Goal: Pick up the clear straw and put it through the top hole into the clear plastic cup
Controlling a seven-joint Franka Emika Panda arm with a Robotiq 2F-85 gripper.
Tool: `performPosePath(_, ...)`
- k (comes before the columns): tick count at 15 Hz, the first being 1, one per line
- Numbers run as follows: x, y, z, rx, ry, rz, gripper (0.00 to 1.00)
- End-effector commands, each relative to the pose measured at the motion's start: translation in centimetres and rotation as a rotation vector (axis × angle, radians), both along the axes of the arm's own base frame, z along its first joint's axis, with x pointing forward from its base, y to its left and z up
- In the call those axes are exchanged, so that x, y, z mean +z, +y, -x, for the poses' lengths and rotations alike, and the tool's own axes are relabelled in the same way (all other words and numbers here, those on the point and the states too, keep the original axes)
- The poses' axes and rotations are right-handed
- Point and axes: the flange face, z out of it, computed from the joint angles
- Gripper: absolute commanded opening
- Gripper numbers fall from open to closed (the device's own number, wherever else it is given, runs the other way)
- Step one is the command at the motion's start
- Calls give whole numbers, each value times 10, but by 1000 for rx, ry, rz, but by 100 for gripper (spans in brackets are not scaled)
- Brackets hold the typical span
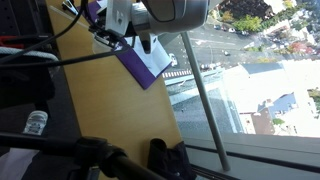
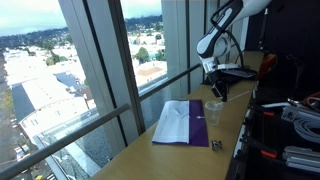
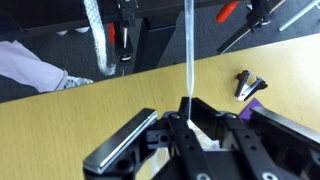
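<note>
hand point(image 3: 187, 110) clamped on the clear straw point(image 3: 188, 50), which pokes straight out from its grip in the wrist view; clear plastic cup point(image 2: 213, 108) stands on the worktop point(image 2: 195, 160) beneath.

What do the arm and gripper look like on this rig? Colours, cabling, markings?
The arm has white, rounded link shells with dark bands at the joints. The gripper is black and blocky, with angular linkage fingers that show a paler grey edge in the wrist view. No logo or marking is legible, but a dark cable can be made out along the arm.
</note>
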Motion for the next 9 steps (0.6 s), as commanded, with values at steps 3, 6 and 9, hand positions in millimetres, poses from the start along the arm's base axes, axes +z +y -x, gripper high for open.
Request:
performPosePath(3,-4,-6,-11,-23,-9,-9,3)
performPosePath(6,-9,-8,-14,-28,-4,-18,3)
performPosePath(9,-12,-8,-17,-34,2,-35,3)
